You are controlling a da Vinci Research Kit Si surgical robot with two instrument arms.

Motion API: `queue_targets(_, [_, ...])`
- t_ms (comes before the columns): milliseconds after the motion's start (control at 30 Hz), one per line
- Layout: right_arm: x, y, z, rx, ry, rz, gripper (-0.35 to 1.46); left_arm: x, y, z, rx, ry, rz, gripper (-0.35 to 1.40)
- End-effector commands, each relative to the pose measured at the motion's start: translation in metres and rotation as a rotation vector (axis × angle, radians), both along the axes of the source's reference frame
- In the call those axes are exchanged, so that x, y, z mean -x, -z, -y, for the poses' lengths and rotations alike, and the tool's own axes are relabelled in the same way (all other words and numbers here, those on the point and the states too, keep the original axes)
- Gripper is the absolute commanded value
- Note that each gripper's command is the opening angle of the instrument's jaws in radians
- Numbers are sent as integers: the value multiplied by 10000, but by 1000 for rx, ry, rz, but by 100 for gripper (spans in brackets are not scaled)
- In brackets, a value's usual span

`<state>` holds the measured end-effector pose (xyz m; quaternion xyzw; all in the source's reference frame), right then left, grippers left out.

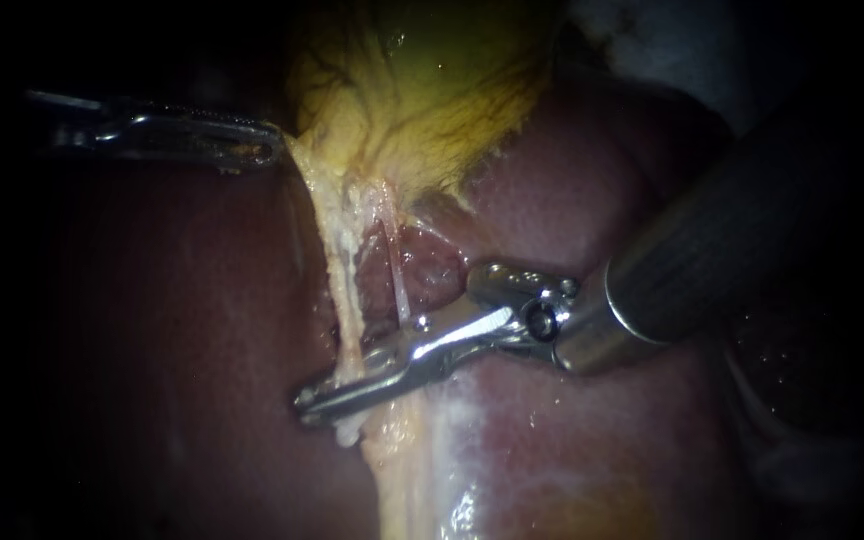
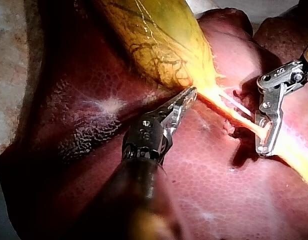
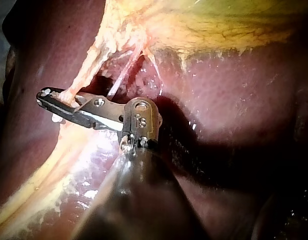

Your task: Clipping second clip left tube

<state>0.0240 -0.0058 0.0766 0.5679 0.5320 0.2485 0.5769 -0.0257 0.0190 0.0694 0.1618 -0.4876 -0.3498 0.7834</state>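
My right instrument [image 1: 317, 398] lies low over the liver [image 1: 182, 330] w/ its jaws laid straight across the left tube [image 1: 340, 285]. The jaws are nearly together, w/ only a thin slit btw them. The left tube runs thru that slit a short way back from the tips. Both jaws press on it, one from each side, so I've got it clamped. The tips poke out just past the tube on its far side. A small pale clip sits just under the jaws at the crossing.

The right tube [image 1: 397, 285] is much thinner and runs beside the left tube, on the side nearer my wrist joint. It reaches the jaws' back edge approx mid-length. I can't tell if it touches there or just passes behind.

From the jaws both tubes climb to the gallbladder [image 1: 422, 90], yellow-green w/ dark branching lines.

My left instrument [image 1: 270, 150] sits well apart from the right jaws, beyond the left tube, at the gallbladder's edge where it narrows toward the tubes. Its jaws lie close together w/ the tips biting the pale rim, holding the gallbladder. Dark red liver lies under both instruments.
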Motion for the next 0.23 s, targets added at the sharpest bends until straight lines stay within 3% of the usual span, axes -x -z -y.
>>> queue_targets(33, [0,0,1,1,1,-1,-35,0,0,0,0,0,0,-35])
queue_targets(233, [0,0,1,1,1,-1,-35,0,0,0,0,0,0,-35])
